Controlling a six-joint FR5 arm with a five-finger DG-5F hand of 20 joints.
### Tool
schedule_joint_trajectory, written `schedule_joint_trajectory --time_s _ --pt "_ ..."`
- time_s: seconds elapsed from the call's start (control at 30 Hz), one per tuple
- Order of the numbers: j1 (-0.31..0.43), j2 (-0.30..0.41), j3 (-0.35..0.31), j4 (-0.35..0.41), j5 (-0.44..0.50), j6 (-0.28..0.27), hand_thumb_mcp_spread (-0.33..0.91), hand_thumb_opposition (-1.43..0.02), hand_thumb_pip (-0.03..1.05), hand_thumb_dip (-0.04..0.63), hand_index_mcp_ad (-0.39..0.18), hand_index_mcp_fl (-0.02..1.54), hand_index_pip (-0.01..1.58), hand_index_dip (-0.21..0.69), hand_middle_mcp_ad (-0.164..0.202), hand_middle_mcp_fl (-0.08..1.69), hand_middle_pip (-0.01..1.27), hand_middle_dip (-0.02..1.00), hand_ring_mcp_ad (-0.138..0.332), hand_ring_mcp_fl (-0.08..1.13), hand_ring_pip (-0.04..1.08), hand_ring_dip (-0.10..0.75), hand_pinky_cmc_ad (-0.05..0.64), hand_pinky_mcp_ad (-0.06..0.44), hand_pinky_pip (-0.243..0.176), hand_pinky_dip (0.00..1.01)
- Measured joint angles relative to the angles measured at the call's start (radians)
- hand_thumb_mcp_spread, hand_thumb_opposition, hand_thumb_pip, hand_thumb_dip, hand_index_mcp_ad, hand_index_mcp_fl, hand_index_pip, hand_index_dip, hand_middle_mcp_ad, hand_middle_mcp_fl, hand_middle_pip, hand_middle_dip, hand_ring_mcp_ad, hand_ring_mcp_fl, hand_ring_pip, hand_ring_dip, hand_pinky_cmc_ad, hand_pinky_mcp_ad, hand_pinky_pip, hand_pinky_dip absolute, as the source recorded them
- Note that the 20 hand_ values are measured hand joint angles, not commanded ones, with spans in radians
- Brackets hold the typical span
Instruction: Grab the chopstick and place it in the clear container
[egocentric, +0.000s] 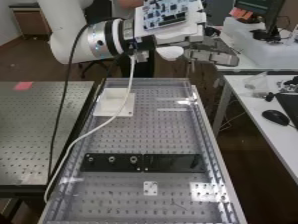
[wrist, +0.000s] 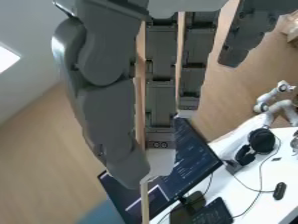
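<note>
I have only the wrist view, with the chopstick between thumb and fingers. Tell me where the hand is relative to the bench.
Observer: In the high view, the hand is up by the bench's far end, toward that view's right.
Operator: Describe the clear container.
Observer: A wide clear container lies lengthwise along the bench, with light glinting on it.
Operator: Tell me what I'd see at the far end, left side.
Observer: A white square dish, farther off than the black plates set crosswise.
</note>
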Motion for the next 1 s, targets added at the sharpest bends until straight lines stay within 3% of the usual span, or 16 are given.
schedule_joint_trajectory --time_s 0.3,0.5,1.0 --pt "0.098 0.06 -0.041 -0.06 0.025 -0.1 0.77 -1.08 0.41 0.284 -0.169 1.41 0.2 0.386 0.012 1.43 0.18 0.59 0.054 0.6 0.11 0.422 0.295 0.232 -0.042 0.15" --pt "0.172 0.065 -0.036 -0.164 0.021 -0.16 0.77 -1.08 0.41 0.281 -0.18 1.41 0.2 0.386 0.012 1.42 0.18 0.59 0.056 0.59 0.11 0.422 0.298 0.23 -0.042 0.15" --pt "0.268 -0.049 0.104 -0.454 0.08 -0.276 0.77 -1.08 0.41 0.284 -0.18 1.41 0.2 0.393 0.012 1.44 0.18 0.58 0.037 0.61 0.11 0.419 0.295 0.232 -0.042 0.16"
